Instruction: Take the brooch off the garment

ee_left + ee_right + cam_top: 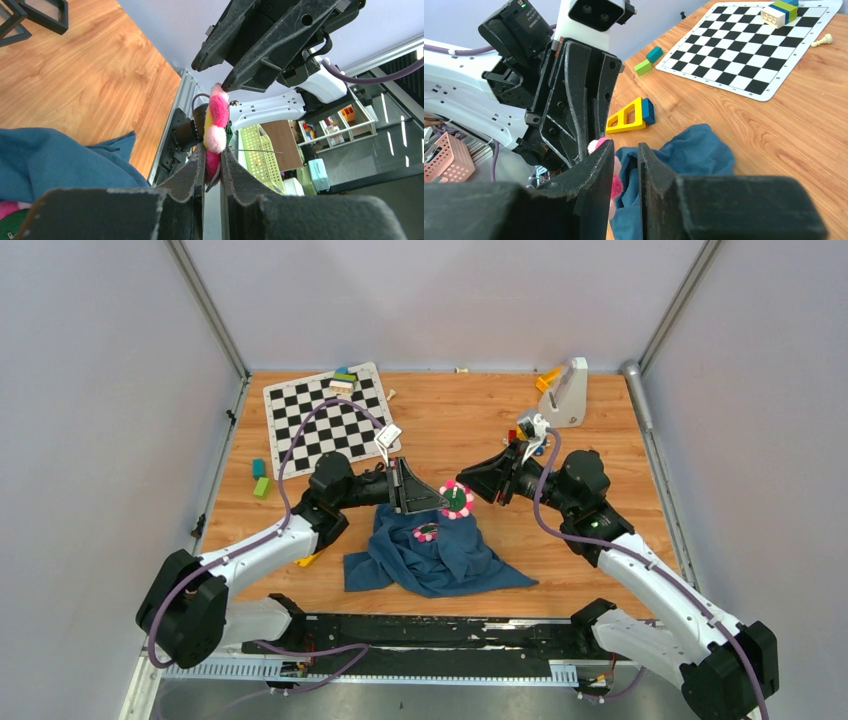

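brooch, a flat plush flower of pink and white petals round a green centre, lies flat, face up, in the left gripper, whose jaws are clamped narrow on its rim, probably to steady it. beside it the right gripper presses a fingertip to its edge. its jaws are nearly closed, but whether they pinch a petal i cannot tell. below and beside both grippers lies the crumpled dark blue cloth garment, apparently apart from the brooch, with a small magenta oval patch on it.
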`<state>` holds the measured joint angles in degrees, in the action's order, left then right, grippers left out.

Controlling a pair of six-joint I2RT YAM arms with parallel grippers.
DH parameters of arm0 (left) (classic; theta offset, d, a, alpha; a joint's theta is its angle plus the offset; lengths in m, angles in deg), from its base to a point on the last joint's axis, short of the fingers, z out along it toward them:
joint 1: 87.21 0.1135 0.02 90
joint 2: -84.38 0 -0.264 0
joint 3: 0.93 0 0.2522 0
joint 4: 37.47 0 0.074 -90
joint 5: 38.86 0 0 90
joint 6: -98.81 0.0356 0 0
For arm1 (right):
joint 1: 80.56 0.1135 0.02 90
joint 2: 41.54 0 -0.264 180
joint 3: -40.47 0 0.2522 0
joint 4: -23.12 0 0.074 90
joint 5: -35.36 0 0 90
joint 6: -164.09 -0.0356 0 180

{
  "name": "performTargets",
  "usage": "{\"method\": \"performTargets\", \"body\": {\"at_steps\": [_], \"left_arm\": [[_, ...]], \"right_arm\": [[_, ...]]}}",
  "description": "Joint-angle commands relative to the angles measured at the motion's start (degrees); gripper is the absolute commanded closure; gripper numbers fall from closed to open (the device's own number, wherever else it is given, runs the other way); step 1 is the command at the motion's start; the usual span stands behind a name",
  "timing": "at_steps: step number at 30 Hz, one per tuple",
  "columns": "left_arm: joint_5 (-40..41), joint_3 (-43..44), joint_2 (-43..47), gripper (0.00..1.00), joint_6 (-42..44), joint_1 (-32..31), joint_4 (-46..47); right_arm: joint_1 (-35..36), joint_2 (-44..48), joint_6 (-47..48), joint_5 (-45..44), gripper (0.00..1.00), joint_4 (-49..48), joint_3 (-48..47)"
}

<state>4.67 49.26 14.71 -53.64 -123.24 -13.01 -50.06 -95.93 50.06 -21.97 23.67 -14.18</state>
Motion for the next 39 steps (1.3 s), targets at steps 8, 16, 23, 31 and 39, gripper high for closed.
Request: {"method": "performTargets", "body": {"at_steps": [8, 16, 23, 31, 39], "left_arm": [[-0.8, 1.1, -1.2, 1.00, -1.2, -0.5, 3.5], [-1.1, 1.0, -2.4, 1.00, -2.5, -0.4, 5.8], [-0.9, 0.8, -2.7, 1.00, -2.7, -0.4, 6.1], [-0.8, 0.5, -3.7, 1.00, -3.0, -0.4, 7.2], [-1.1, -0.4, -5.0, 1.00, -3.9, -0.4, 9.7]], "right_arm": [[-0.3, -0.1, 0.0, 4.6, 0.76, -1.7, -0.2], [-0.2, 0.7, 0.6, 4.8, 0.76, -0.9, 1.7], [-0.3, 1.1, 0.6, 5.7, 0.75, -0.1, 1.8], [-0.6, 3.6, -1.8, 0.8, 0.47, 0.9, 2.8], [-1.8, 5.0, -10.4, 3.5, 0.51, -5.6, 7.6]]}}
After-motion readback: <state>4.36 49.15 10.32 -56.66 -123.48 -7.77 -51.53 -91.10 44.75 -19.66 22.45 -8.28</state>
